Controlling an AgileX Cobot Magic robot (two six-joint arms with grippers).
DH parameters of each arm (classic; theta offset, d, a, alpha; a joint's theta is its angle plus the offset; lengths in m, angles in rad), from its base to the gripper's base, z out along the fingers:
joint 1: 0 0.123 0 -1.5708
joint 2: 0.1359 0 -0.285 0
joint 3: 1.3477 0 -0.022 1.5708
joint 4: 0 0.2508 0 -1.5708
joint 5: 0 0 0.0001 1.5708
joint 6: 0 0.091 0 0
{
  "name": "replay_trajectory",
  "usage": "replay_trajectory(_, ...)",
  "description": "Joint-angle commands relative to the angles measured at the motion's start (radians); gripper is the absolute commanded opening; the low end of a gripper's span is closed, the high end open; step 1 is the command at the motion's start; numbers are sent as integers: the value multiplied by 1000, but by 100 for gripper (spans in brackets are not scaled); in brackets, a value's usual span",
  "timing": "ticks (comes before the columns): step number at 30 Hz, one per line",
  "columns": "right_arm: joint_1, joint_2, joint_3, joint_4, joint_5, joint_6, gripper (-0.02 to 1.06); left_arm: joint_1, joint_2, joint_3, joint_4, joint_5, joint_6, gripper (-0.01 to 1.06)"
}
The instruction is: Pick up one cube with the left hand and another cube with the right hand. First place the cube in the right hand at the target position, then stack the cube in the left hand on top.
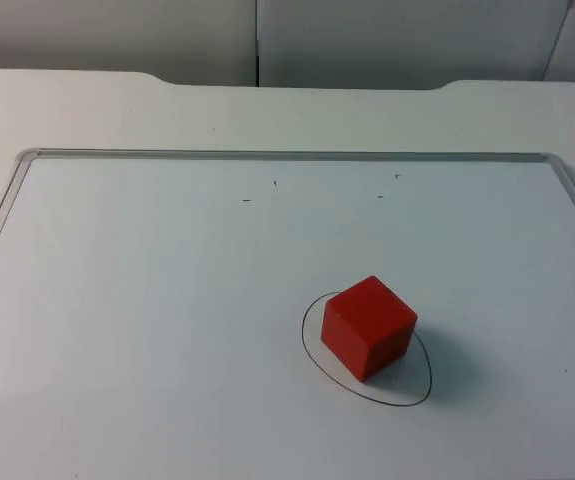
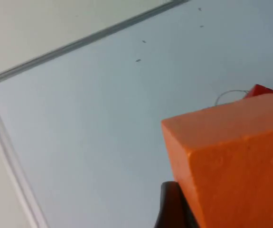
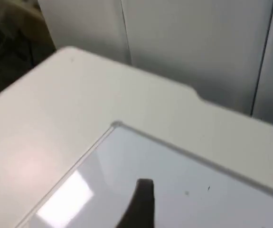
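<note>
**Red cube down, orange one up**

Red cube [image 1: 369, 327] sits in the drawn ring [image 1: 415, 392], approx 4 o'clock of desk [image 1: 167, 320] centre. Left gripper [image 2: 174, 209] clamped on orange cube [image 2: 231, 156], above desk. Right gripper [image 3: 143, 204] facing far desk corner; fingers: can't tell.

Even, bright overhead light covers the whiteboard [image 1: 167, 300]. The red cube [image 1: 369, 327] casts a soft shadow to its right, beyond the drawn oval [image 1: 412, 395]. In the left wrist view the orange cube [image 2: 236, 161] is close and soft-focused. In the right wrist view a pale glare patch [image 3: 65, 197] lies beside the blurred black fingertip [image 3: 141, 204].
</note>
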Motion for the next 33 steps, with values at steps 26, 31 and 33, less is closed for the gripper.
replay_trajectory(26,3,-220,6,-394,289,164,77,-172,827,-449,-307,76,311,21)
replay_trajectory(31,3,-220,6,-411,289,164,77,-228,916,-453,-176,27,243,21)
replay_trajectory(33,3,-220,6,-417,287,168,77,-252,944,-453,-126,9,214,21)
